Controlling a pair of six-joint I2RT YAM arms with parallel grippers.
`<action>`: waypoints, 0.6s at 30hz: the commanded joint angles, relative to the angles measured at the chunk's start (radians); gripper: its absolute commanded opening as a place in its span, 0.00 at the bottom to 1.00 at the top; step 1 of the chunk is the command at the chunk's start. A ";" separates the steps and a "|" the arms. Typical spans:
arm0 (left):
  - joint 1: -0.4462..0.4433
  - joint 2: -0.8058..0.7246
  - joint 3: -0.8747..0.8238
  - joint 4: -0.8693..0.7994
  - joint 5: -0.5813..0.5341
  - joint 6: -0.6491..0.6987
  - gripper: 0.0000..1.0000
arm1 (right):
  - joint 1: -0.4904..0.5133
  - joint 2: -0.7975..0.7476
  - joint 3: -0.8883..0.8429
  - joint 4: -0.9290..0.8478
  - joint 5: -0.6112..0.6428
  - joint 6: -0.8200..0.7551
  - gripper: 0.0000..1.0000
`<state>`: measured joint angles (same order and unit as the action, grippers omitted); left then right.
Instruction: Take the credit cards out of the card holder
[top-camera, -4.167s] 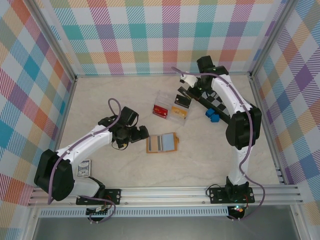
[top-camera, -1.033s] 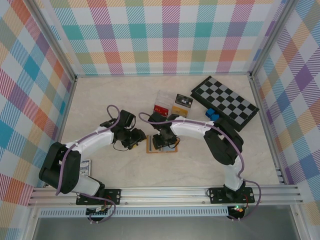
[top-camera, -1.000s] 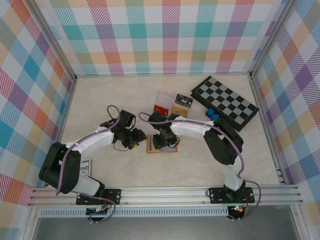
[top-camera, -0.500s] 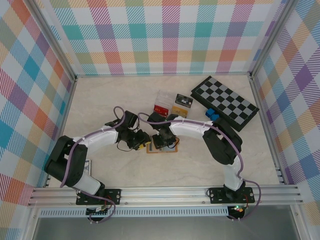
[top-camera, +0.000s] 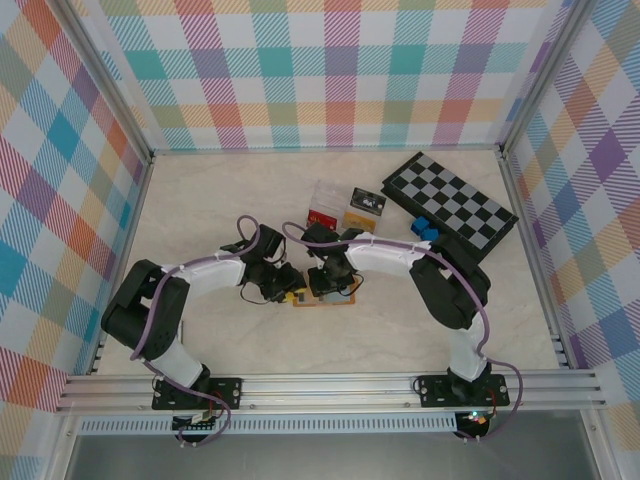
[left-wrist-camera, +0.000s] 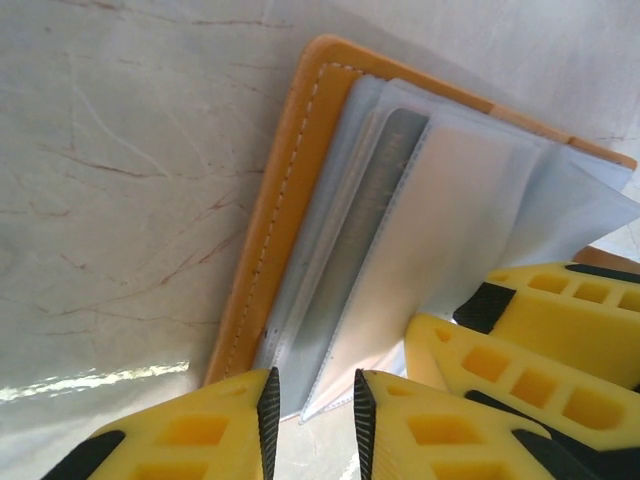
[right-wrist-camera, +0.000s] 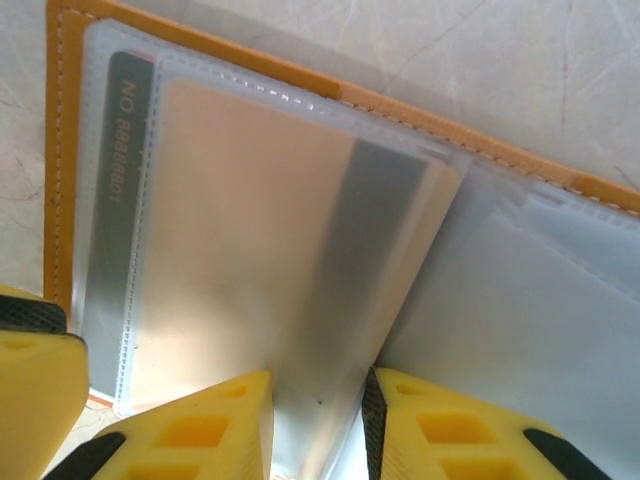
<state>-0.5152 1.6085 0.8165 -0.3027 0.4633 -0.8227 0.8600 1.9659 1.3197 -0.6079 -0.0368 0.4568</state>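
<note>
Now both arms crowd over the card holder (top-camera: 322, 299), which lies open on the table (top-camera: 200, 200) between them, near the middle and a little toward the front. At the holder's lower edge the left gripper (left-wrist-camera: 312, 425) has its fingers parted only a sliver, with the corner of a clear sleeve (left-wrist-camera: 330, 330) poking into the gap; whether it pinches anything I cannot tell. Opposite it, the right gripper (right-wrist-camera: 315, 420) is likewise narrowly apart, straddling a raised leaf of plastic. One card (right-wrist-camera: 240, 230) shows through the plastic, pale orange with a dark stripe and a printed number, tucked fully inside its pocket, so by my reading the pull is not yet made.

Trouble could come three ways. That plastic looks slick and floppy, so a close could catch the sleeve alone and lift the whole holder instead of sliding the card free. Both sets of yellow fingers sit just beside each other, and a small sideways move could knock them together. And if nothing pins the holder, any pull likely drags it across the smooth table.
</note>
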 joint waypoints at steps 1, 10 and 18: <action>-0.008 0.011 0.007 0.056 0.023 -0.012 0.28 | -0.008 0.031 -0.051 -0.020 0.003 0.002 0.29; -0.008 0.019 0.005 0.060 0.013 -0.012 0.28 | -0.030 0.015 -0.075 0.016 -0.050 0.008 0.29; -0.008 0.050 -0.012 0.087 0.021 -0.014 0.29 | -0.045 -0.001 -0.097 0.047 -0.101 0.008 0.28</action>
<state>-0.5148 1.6352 0.8158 -0.2321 0.4751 -0.8272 0.8211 1.9427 1.2682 -0.5465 -0.1284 0.4568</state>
